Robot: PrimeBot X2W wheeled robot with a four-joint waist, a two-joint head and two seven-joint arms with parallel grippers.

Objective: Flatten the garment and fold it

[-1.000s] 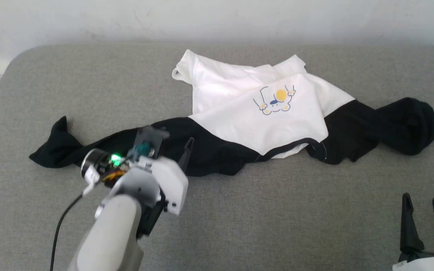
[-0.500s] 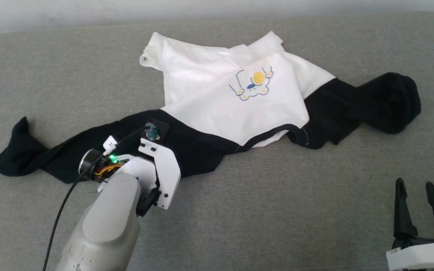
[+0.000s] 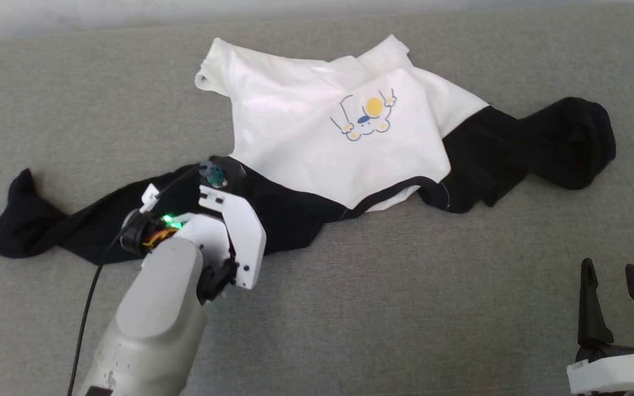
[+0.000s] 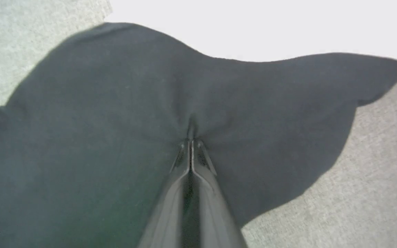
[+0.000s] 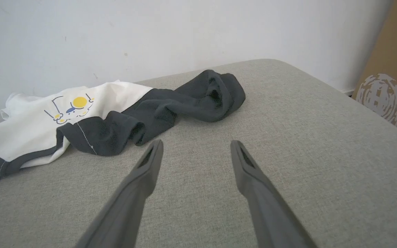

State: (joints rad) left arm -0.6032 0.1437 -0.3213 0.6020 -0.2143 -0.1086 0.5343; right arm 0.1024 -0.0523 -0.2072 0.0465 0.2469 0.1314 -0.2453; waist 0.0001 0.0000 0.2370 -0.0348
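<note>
My left tool (image 4: pixel 191 141) is clenched on a small pinch of black cloth, its fingers pressed together with a short ridge of fabric puckered up at the tips. My right tool (image 3: pixel 608 267) is released, its fingers spread, and it hovers over bare fabric at the near right, well apart from the clothing.

The grey cloth-covered worktop (image 3: pixel 405 308) carries the shirt (image 3: pixel 300 137), which lies across its far half, crumpled and not yet flat. The white body sits in the middle with folds along its far edge and its black-trimmed neckline toward me. The left sleeve (image 3: pixel 47 231) trails out toward my left in a twisted strip, and my grip sits on its wide end, near where black meets white. The right sleeve (image 3: pixel 564 137) is bunched in a thick roll at the far right. The small print (image 3: pixel 366 118), a yellow circle with blue lines, faces up on the chest.

I judge that I am in the flattening step, with a hold just made on the left sleeve and no folding begun. Next I would lift slightly and draw that sleeve outward to take out the twist, going gently, as the pinch looks thin and could slip. The right tool then needs to reach the rolled sleeve and pull the other way.
</note>
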